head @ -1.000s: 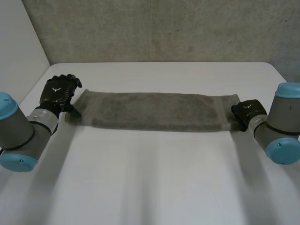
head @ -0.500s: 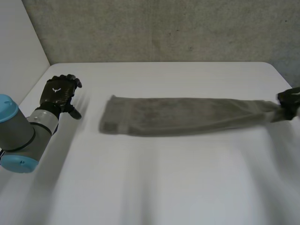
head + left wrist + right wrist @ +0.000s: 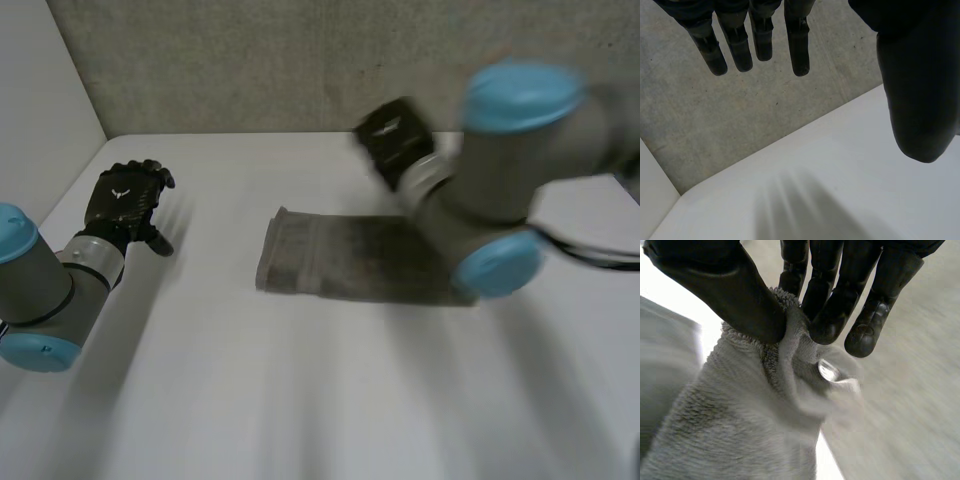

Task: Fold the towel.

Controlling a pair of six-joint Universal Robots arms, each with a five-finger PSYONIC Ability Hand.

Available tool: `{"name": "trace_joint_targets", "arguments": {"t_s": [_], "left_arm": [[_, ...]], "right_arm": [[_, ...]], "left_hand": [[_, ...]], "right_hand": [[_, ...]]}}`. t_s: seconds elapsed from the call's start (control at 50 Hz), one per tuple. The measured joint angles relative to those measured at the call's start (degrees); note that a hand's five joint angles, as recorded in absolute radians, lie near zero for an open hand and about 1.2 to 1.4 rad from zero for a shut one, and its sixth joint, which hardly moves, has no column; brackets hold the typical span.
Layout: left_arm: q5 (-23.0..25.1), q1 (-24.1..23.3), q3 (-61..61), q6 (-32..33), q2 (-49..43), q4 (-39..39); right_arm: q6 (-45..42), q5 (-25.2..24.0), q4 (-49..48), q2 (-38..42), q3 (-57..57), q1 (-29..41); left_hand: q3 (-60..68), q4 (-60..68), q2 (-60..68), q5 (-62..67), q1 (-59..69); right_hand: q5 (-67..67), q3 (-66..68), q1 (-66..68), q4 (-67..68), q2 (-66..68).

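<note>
The grey towel (image 3: 335, 262) lies as a narrow strip across the middle of the white table (image 3: 300, 400), its short left end free. My right hand (image 3: 393, 140) is lifted above the table's far middle, and its arm crosses over the towel's right part. In the right wrist view this hand (image 3: 725, 285) pinches the towel (image 3: 755, 430) by its end between thumb and fingers, and the cloth hangs down from the pinch. My left hand (image 3: 125, 200) rests at the table's left side, well apart from the towel. Its fingers (image 3: 797, 45) are straight and hold nothing.
A grey wall (image 3: 300, 60) runs behind the table's far edge, and a pale panel (image 3: 40, 120) stands at the left. Bare tabletop stretches in front of the towel and between my left hand and the towel's left end.
My right hand has risen and swung left over the table with the towel's right end in its pinch. The towel's left end slid to the right. The left hand stayed put.
</note>
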Motion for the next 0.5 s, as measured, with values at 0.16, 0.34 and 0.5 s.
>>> {"name": "trace_joint_targets", "arguments": {"t_s": [0.16,0.34,0.5], "left_arm": [[0.1,0.0,-0.2,0.0,0.3,0.0],[0.3,-0.3,-0.2,0.2,-0.1,0.4],[0.3,-0.7,-0.3,0.4,-0.4,1.0]], "right_arm": [[-2.9,1.4,0.0,9.5,-2.6,9.0],[-2.9,7.6,0.3,6.0,5.5,4.4],[3.8,5.9,-2.9,-5.1,23.1,-5.0]], "left_hand": [[0.0,0.0,0.0,0.0,0.0],[0.0,0.0,0.0,0.0,0.0],[0.0,0.0,0.0,0.0,0.0]], "right_hand": [[-60.5,-59.1,-57.6,-58.7,-58.5],[-60.5,-59.9,-59.4,-59.2,-58.9],[-60.5,-59.9,-59.4,-59.3,-58.9]]}}
